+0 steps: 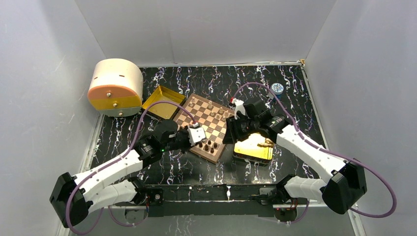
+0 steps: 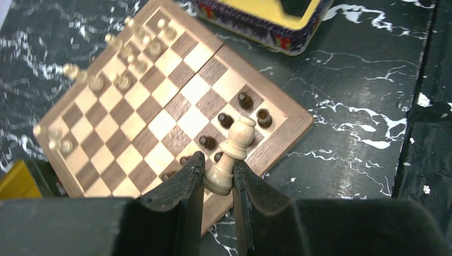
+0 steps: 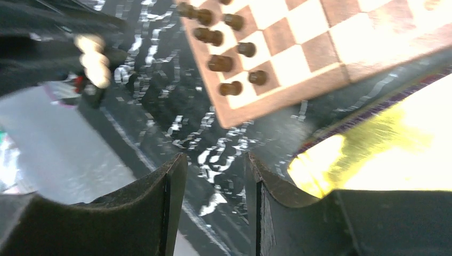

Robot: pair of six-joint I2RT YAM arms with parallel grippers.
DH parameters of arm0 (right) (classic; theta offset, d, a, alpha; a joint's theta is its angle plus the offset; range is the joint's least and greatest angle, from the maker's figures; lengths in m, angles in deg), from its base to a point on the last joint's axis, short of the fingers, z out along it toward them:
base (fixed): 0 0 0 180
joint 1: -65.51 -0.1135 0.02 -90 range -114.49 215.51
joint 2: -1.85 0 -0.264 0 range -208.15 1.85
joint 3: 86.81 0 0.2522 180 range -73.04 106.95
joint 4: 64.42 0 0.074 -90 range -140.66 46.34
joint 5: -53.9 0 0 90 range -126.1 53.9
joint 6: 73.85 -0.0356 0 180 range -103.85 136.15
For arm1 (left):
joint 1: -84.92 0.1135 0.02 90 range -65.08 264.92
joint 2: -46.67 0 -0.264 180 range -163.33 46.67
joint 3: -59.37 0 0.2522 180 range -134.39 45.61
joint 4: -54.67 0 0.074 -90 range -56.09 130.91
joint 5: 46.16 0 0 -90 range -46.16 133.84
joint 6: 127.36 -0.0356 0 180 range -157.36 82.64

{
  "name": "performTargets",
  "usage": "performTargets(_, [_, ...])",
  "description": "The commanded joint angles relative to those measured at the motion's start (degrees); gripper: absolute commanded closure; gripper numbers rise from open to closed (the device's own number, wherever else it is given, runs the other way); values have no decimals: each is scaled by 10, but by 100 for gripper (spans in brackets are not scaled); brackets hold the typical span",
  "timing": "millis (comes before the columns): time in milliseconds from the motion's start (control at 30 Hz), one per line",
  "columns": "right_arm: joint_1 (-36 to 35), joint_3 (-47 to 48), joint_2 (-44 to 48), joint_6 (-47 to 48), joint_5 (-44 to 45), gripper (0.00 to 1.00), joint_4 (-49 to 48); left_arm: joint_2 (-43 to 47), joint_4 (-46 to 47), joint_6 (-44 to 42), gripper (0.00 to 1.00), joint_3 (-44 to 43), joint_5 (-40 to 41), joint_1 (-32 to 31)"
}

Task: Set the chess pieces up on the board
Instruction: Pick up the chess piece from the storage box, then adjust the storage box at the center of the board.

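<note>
Chessman (image 2: pixel 234 145) of light tan wood is clamped by its base, tilted, between the nearly closed fingers of the left gripper (image 2: pixel 217 178). It hangs over the board (image 2: pixel 285 137) corner at frame centre, where dark chessmen (image 2: pixel 245 100) stand. The light tan set (image 2: pixel 123 81) occupies the upper left, so carriage there is probably intended. The right gripper (image 3: pixel 213 176) is open and empty above the table (image 3: pixel 160 106), beside the gold tray (image 3: pixel 394 138), clear of the board.

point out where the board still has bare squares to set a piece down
The middle rows of the board are bare, between the light pieces along one edge and the dark pieces bunched near the opposite corner. That corner is crowded.
</note>
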Motion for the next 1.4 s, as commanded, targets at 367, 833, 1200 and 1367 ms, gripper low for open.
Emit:
performTargets(367, [-18, -26, -6, 213, 118, 50, 66, 137, 65, 52, 96, 52, 119, 36])
performTargets(833, [-84, -5, -146, 224, 253, 51, 55, 239, 76, 20, 98, 79, 204, 35])
performTargets(1200, [-91, 0, -162, 212, 277, 61, 20, 237, 73, 16, 98, 78, 200, 35])
performTargets(1367, [-92, -2, -170, 198, 277, 62, -3, 234, 72, 16, 98, 77, 199, 35])
